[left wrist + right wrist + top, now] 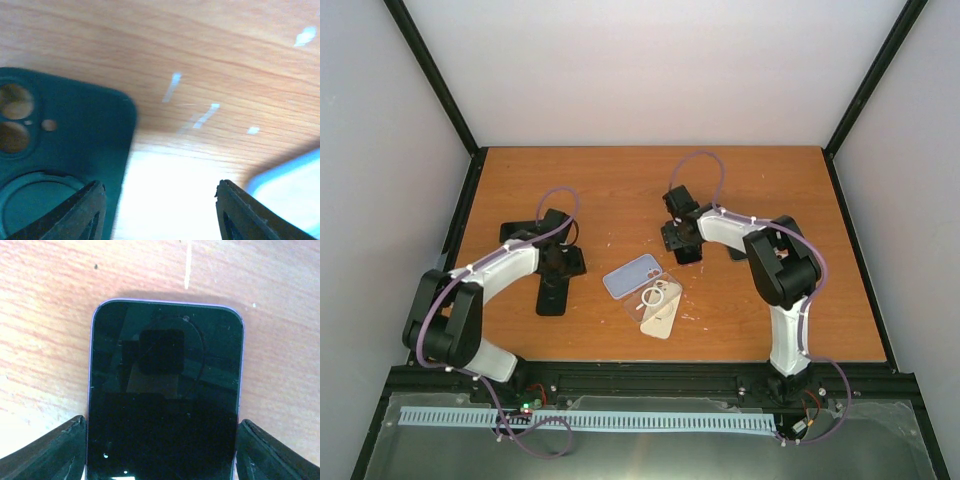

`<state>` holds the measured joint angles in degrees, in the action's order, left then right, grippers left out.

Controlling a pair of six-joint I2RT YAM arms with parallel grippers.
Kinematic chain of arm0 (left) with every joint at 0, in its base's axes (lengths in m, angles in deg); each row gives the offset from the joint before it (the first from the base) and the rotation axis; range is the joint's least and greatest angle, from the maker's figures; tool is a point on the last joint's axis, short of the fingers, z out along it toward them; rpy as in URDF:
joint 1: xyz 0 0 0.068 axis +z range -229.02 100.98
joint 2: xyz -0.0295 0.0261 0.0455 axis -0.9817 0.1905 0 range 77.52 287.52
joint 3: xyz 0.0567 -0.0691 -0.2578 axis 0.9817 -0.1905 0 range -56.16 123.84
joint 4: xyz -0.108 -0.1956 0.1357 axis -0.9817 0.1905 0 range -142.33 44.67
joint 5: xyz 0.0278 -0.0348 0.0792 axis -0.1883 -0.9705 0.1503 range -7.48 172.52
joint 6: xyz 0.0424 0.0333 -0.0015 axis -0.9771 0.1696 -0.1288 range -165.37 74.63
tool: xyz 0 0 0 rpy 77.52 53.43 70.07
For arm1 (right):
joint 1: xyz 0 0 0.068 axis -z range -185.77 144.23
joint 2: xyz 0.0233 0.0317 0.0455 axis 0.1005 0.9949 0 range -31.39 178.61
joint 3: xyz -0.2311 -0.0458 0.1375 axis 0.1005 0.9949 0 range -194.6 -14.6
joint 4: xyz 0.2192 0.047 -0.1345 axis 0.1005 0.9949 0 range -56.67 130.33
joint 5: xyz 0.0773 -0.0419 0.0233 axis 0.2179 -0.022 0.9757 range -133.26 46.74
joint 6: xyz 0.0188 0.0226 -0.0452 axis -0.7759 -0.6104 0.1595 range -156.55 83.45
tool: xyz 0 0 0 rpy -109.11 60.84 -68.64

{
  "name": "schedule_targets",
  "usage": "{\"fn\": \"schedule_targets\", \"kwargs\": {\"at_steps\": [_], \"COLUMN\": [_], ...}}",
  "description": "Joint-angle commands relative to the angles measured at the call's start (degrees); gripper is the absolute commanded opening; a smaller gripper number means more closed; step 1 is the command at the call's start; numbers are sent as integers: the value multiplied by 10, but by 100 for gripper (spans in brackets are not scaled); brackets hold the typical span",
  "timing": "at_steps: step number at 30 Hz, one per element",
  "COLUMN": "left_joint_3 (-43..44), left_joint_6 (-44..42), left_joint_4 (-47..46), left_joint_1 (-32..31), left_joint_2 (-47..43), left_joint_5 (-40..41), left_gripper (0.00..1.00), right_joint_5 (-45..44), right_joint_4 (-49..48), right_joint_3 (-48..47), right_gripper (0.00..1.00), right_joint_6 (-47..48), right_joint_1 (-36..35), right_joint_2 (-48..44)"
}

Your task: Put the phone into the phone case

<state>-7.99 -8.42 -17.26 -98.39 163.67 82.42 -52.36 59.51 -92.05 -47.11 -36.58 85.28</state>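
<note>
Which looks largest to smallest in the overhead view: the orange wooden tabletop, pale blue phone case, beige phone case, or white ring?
1. Orange wooden tabletop
2. Pale blue phone case and beige phone case: too alike to rank, the beige partly covered
3. White ring

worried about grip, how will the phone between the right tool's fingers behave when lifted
Probably stiff: the phone is a flat slab, unlikely to flex in the right tool. Likely slippery: glossy reflecting screen, smooth rounded edges. Lying flat on the table, it should slide if pushed, not roll.
</note>
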Motion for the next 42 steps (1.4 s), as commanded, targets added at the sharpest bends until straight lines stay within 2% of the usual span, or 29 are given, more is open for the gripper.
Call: {"fn": "schedule_targets", "kwargs": {"at_steps": [1,2,4,8,14,24,30,36,42], "left_joint_3": [15,18,33,37,4,7,10,12,15], "left_joint_6": [1,-1,-2,-17,-5,-14,-9,-7,-18], "left_joint_4": [-50,-50,-27,29,32,48,56,61,51], "left_joint_1": [-2,-2,-2,-2,-2,-2,-2,-2,-2], "left_joint_2": [-42,-45,-48,-33,7,39,54,77,85], "left_joint_5": [-120,-131,-97,22,48,92,102,126,125], "left_gripper": [60,59,60,80,99,100,94,99,100], "right_joint_5": [0,1,3,6,-17,-14,-4,0,0], "right_joint_4": [8,3,-3,-6,-8,-24,-24,-24,-25], "right_joint_3": [46,53,65,78,96,137,138,139,147], "right_gripper": [72,71,70,69,69,68,68,68,68], "right_joint_6": [-19,-24,-28,-31,-27,-27,-30,-31,-29], "right_joint_1": [4,4,4,4,6,18,21,23,26], "right_joint_2": [-29,-36,-48,-64,-80,-109,-114,-128,-139]}}
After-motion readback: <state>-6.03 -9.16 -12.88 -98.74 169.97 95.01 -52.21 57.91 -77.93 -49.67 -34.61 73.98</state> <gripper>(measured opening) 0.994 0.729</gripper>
